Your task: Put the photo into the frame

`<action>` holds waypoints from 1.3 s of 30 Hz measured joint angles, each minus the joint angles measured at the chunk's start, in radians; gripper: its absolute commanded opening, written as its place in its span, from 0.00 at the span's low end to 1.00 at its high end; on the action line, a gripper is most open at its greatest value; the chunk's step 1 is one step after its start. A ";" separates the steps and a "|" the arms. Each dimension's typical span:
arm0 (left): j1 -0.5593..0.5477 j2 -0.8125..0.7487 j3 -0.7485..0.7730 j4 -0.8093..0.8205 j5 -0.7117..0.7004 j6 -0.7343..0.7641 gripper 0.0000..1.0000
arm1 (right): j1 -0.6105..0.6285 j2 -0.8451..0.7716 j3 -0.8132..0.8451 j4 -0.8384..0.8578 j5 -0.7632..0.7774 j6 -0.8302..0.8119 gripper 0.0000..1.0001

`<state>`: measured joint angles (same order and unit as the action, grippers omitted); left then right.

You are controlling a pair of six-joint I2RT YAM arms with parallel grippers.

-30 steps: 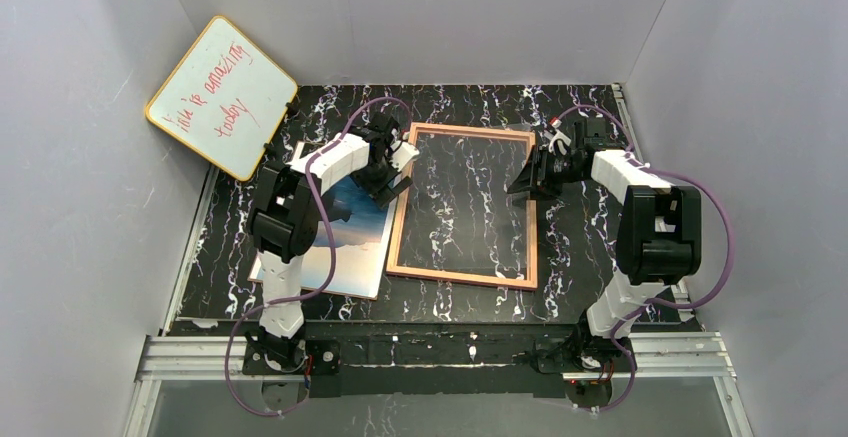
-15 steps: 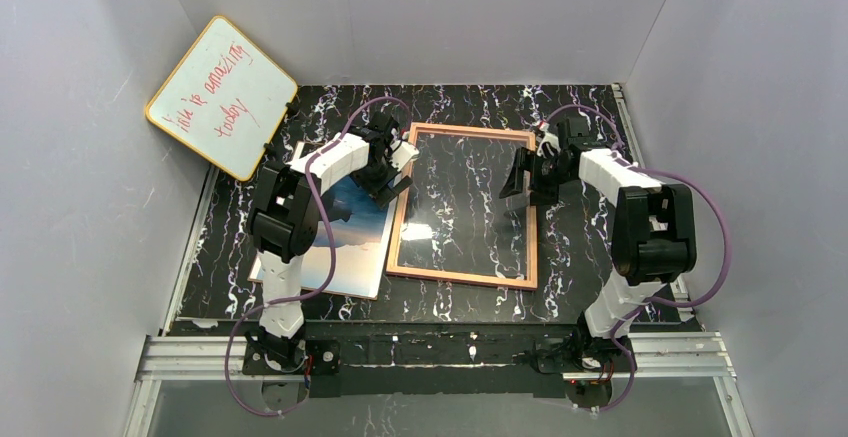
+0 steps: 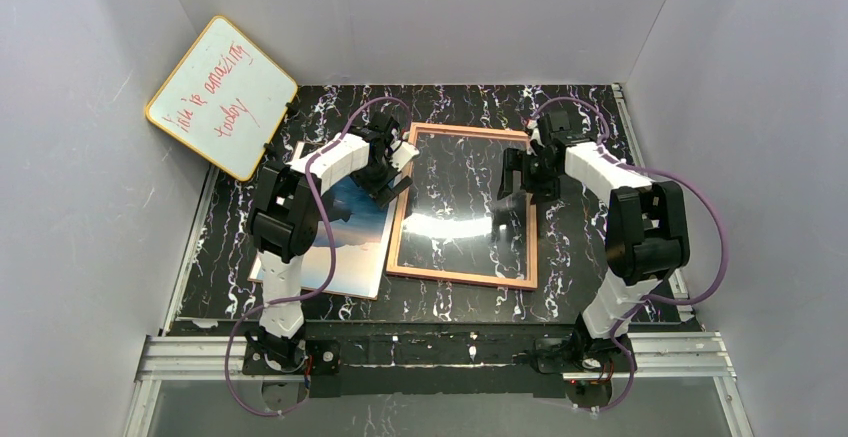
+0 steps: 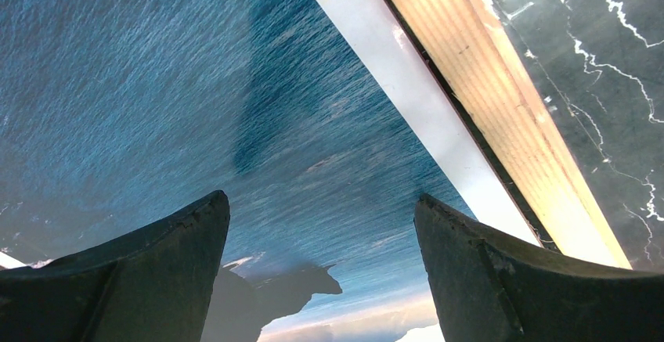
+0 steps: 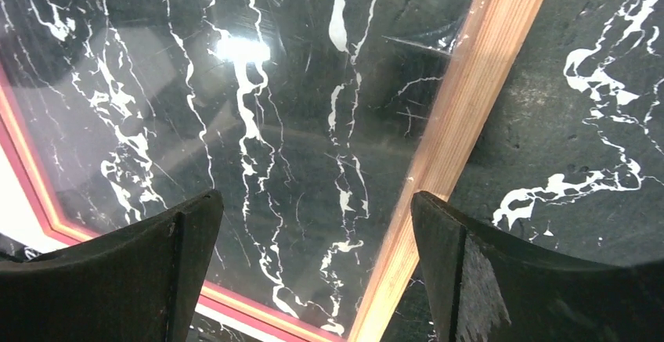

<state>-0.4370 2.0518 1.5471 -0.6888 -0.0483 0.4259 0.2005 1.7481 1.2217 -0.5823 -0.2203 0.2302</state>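
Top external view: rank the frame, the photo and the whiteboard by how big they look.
1. frame, largest.
2. photo, close behind, but the left arm hides part of it, so this is unsure.
3. whiteboard, smallest.

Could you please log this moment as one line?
left gripper open over photo | right gripper open over frame | photo beside frame, not inserted

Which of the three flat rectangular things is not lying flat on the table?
The whiteboard with red writing: it stands tilted at the left wall; photo and frame lie flat.
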 measured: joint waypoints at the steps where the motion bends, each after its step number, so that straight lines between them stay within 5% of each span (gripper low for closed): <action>1: 0.000 0.000 0.000 0.000 0.000 0.000 0.86 | 0.004 0.003 0.006 -0.007 0.017 0.000 0.99; 19: 0.000 0.000 0.000 0.000 -0.008 -0.008 0.86 | 0.006 0.000 0.053 -0.017 0.013 0.026 0.98; 28: -0.036 0.007 0.013 0.000 0.006 -0.035 0.86 | -0.003 -0.125 0.051 0.025 -0.030 0.086 0.99; 39: -0.126 0.069 0.090 -0.006 -0.004 -0.051 0.87 | -0.191 -0.244 -0.116 0.175 -0.292 0.236 0.99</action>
<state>-0.5632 2.1208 1.6367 -0.6949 -0.0521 0.3748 0.0093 1.5043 1.1053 -0.4076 -0.5121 0.4660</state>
